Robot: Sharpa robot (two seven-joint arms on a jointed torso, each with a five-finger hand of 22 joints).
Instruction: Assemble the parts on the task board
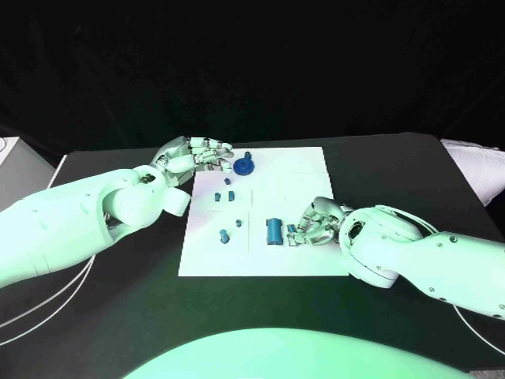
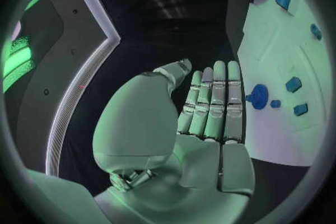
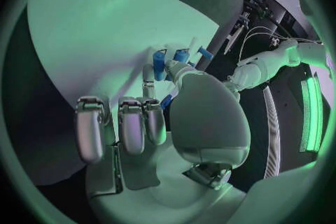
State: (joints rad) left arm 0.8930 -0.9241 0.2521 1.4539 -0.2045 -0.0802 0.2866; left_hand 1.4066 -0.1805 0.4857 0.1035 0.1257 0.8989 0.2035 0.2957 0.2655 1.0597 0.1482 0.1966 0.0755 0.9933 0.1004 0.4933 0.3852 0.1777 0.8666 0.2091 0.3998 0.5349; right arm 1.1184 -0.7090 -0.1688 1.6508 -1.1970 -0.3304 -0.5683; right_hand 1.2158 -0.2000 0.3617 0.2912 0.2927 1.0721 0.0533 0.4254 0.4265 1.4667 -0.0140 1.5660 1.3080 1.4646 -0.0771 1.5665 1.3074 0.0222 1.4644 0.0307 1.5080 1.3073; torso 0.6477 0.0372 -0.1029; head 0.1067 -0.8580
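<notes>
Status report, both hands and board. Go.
Left hand open at the task board corner, beside the round blue part. Right hand pinching small blue part. Nothing obstructing.

- Black table (image 1: 378, 170): bears the work area, its surface dark and matte.
- White cabinet-like unit (image 1: 0, 162): stands at the table's far left corner.
- White padded object (image 1: 486, 166): lies at the table's far right edge.
- White cables (image 1: 48, 304): run along the table's left side.
</notes>
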